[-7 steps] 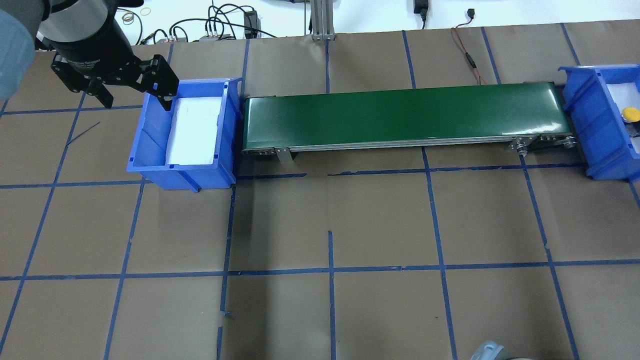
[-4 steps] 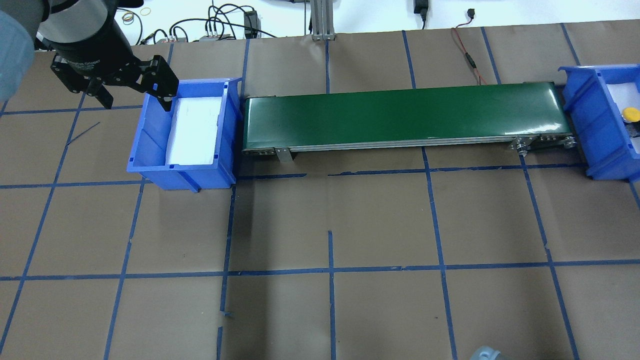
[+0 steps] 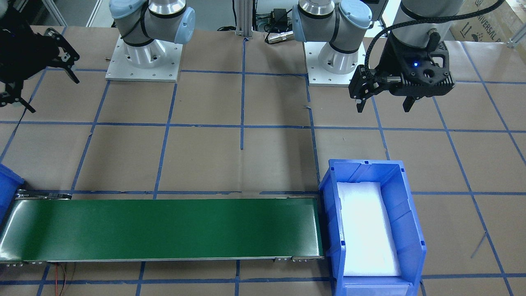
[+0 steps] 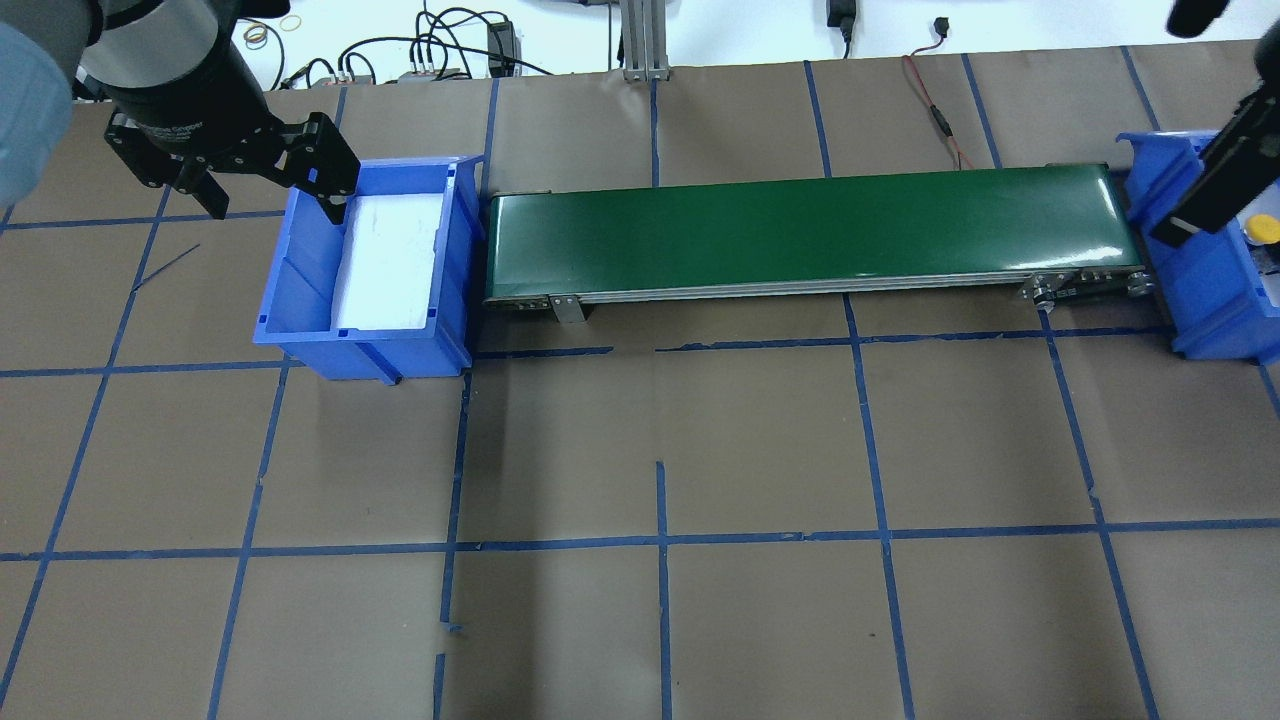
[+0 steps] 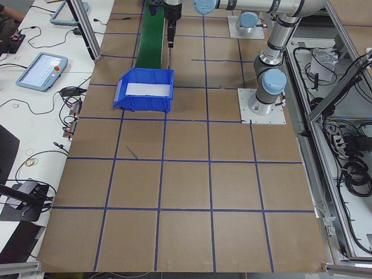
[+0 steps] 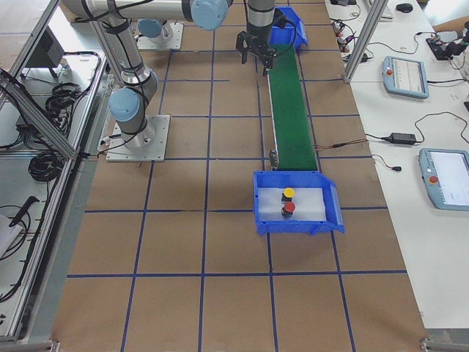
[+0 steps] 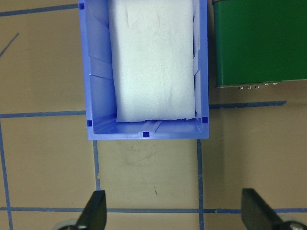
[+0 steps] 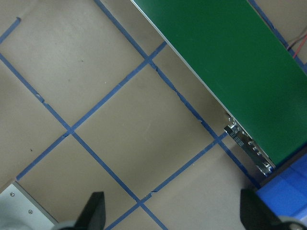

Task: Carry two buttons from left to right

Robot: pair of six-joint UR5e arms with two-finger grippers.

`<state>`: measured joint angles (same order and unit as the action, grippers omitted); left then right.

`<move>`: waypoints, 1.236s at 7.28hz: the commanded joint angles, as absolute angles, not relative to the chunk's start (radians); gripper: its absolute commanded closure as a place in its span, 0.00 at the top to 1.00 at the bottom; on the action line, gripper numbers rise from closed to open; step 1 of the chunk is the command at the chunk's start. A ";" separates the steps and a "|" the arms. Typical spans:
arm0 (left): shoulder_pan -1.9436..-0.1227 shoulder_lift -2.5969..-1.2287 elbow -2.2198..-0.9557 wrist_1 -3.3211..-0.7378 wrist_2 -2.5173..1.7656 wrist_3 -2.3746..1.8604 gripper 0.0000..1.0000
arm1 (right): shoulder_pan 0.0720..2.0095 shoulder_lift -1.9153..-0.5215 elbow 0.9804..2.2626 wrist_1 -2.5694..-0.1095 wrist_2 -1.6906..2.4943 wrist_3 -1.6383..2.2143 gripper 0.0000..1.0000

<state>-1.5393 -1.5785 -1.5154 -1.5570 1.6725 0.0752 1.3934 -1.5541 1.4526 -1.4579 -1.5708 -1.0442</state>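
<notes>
While the yellow button (image 6: 289, 193) and the red button (image 6: 289, 208) sit side by side on white foam (image 6: 309, 202) in the blue bin (image 6: 300, 226) at the green belt's (image 6: 289, 110) right end, the right gripper (image 8: 172, 216) hovers nearby, fingers spread, empty. The left gripper (image 7: 175, 213), likewise spread and empty, hangs beside the other bin (image 7: 98, 72).

From behind and above, looking forward over the conveyor (image 4: 810, 235); from opposite, steeply down, facing the bases (image 3: 144, 61); from either end, distant, along the surface (image 5: 186, 174); from each wrist, close, downward. Shared throughout: conveyor.
</notes>
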 commanded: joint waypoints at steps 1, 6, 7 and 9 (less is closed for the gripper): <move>-1.539 -1.578 -1.516 -1.557 1.672 0.075 1.00 | 1.546 -1.479 1.404 -1.512 -1.601 -0.818 1.00; -1.537 -1.577 -1.510 -1.557 1.674 0.075 1.00 | 1.629 -1.474 1.401 -1.551 -1.611 -0.174 1.00; -1.531 -1.577 -1.511 -1.557 1.671 0.075 1.00 | 1.615 -1.473 1.397 -1.548 -1.589 -0.044 1.00; -1.535 -1.577 -1.511 -1.557 1.672 0.075 1.00 | 1.595 -1.476 1.399 -1.549 -1.569 0.047 1.00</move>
